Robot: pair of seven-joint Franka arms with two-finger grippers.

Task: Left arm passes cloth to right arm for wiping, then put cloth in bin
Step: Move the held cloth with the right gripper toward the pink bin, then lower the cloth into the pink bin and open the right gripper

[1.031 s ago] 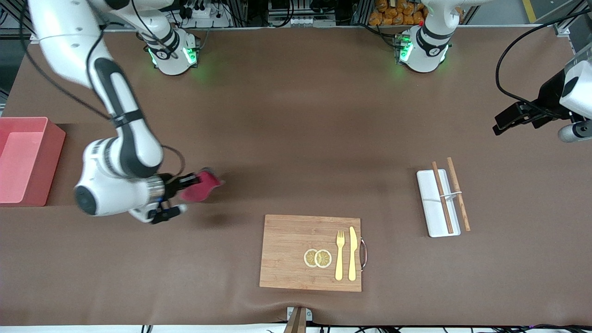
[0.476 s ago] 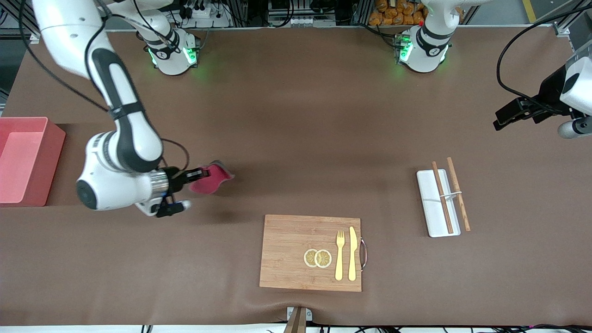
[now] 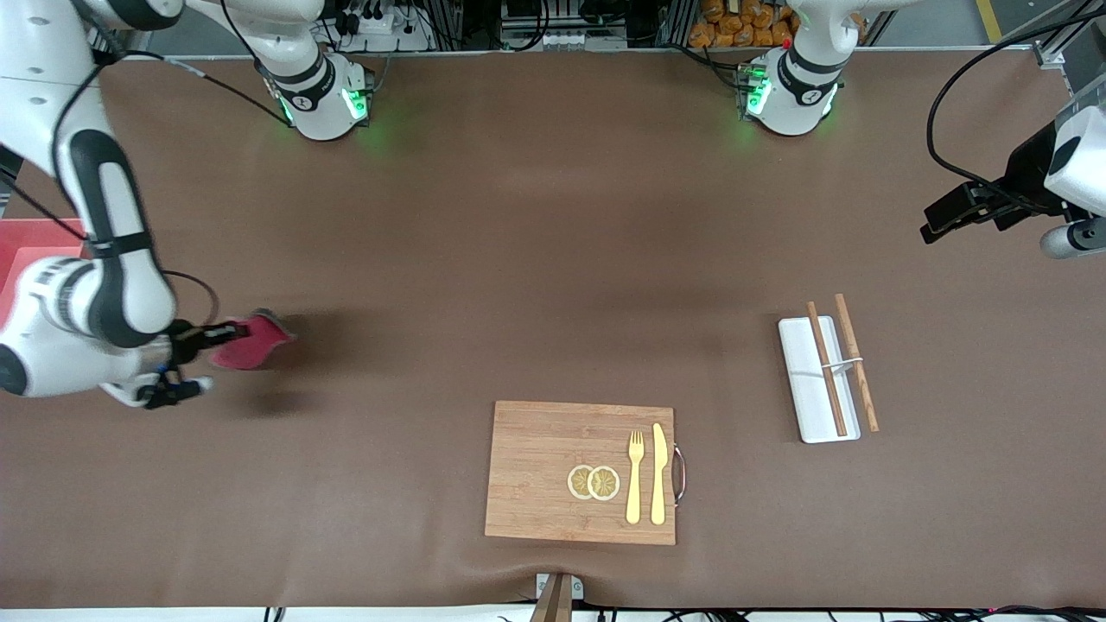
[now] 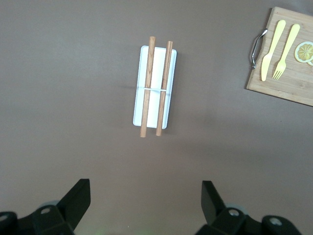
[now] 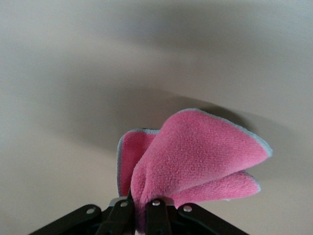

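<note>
Front view: chopsticks [image 3: 842,363] across tray [image 3: 804,406].

Landmark: the cutting board [image 3: 536,471], at the desk [image 3: 553,259] edge nearest the front camera. On it lie lemon slices [image 3: 594,482], fork [image 3: 635,477], knife [image 3: 658,473]. The tray [image 3: 808,406] with chopsticks [image 3: 827,370] sits toward the left arm's end; the bin [image 3: 10,259] toward the right arm's end.

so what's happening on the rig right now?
The right gripper has its jaws shut on the crimson cloth, carrying it above the table toward the pink bin at the right arm's end. The bin is mostly hidden by the arm, and the cloth is not in it yet. The left gripper waits, jaws open and empty, over the left arm's end, above the white tray with the chopsticks.
</note>
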